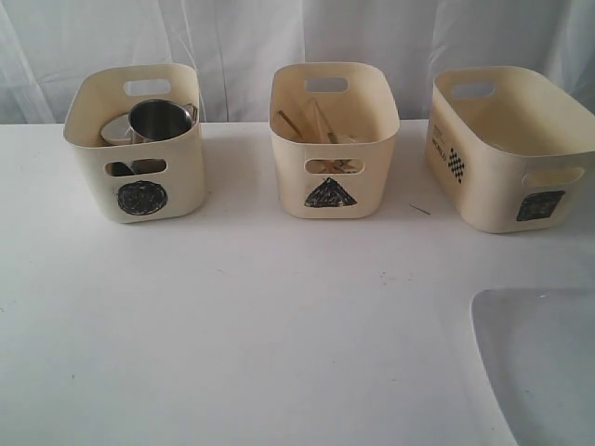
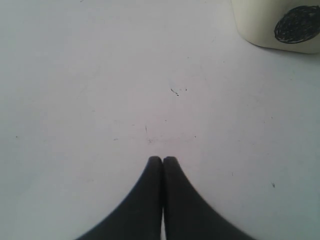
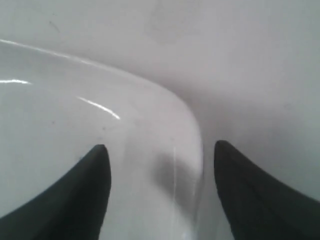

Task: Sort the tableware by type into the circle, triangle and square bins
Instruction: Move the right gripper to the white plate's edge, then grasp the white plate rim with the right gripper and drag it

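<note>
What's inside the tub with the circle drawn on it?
A steel mug stands in the circle tub, with another steel rim beside it. The tub's wall hides whatever lies lower down.

obst: circle bin (image 1: 181,177), triangle bin (image 1: 288,177), square bin (image 1: 483,181) back row; plate (image 1: 539,362) front-R | free: table (image 1: 242,325) front-ctr, gaps btw bins

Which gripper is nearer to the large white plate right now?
Right. The right gripper, open, hangs just above the large white plate at its rounded corner. The left gripper, shut, is over bare table near the circle bin, with no plate in its view.
</note>
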Controlling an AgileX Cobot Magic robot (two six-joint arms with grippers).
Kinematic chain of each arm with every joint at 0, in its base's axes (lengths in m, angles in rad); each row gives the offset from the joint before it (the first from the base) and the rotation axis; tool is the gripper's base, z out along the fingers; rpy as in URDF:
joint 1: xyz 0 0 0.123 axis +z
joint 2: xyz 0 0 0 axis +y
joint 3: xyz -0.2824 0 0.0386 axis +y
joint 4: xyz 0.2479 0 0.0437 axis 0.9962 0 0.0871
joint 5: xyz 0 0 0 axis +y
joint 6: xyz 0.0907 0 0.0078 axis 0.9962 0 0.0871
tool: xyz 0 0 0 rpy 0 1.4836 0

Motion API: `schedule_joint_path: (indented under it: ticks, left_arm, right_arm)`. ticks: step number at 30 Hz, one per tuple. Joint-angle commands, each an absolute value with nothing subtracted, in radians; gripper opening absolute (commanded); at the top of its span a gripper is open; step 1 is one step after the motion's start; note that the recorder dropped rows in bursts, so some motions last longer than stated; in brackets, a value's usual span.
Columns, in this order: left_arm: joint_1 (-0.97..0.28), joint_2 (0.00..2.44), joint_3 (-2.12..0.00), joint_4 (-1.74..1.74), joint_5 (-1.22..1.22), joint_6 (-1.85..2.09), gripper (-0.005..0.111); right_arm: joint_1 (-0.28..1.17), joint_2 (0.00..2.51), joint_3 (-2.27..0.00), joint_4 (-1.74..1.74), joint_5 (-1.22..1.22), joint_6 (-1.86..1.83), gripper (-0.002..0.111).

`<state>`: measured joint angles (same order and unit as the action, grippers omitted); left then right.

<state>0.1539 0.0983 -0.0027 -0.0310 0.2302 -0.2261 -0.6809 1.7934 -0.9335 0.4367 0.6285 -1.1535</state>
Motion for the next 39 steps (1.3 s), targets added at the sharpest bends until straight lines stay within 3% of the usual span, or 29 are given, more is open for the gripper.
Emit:
schedule_joint_path:
  ticks: [1, 11, 18, 27, 30, 35, 39]
  left_arm:
    - [0.147, 0.093, 0.0, -0.037, 0.231, -0.227, 0.0]
    - [0.147, 0.093, 0.0, -0.037, 0.231, -0.227, 0.0]
    - [0.147, 0.093, 0.0, -0.037, 0.231, -0.227, 0.0]
    - [0.147, 0.093, 0.0, -0.037, 0.231, -0.227, 0.0]
    - [0.147, 0.093, 0.0, -0.037, 0.231, -0.227, 0.0]
    - [0.147, 0.093, 0.0, -0.037, 0.231, -0.227, 0.0]
    - [0.147, 0.093, 0.0, -0.037, 0.231, -0.227, 0.0]
  right_arm:
    - [-0.689, 1.828, -0.935, 0.448, 0.653, -1.214, 0.057]
    - [-0.686, 1.86, -0.935, 0.849, 0.943, -1.577, 0.057]
    - [-0.679, 1.872, -0.922, 0.857, 0.876, -1.614, 0.057]
    - [-0.674, 1.981, -0.917, 0.856, 0.831, -1.945, 0.056]
    - [-0.653, 2.026, -0.917, 0.849, 0.831, -2.001, 0.045]
    - [-0.589, 2.077, -0.917, 0.848, 0.829, -2.011, 0.013]
    - [-0.54, 2.069, -0.917, 0.867, 0.835, -1.958, 0.005]
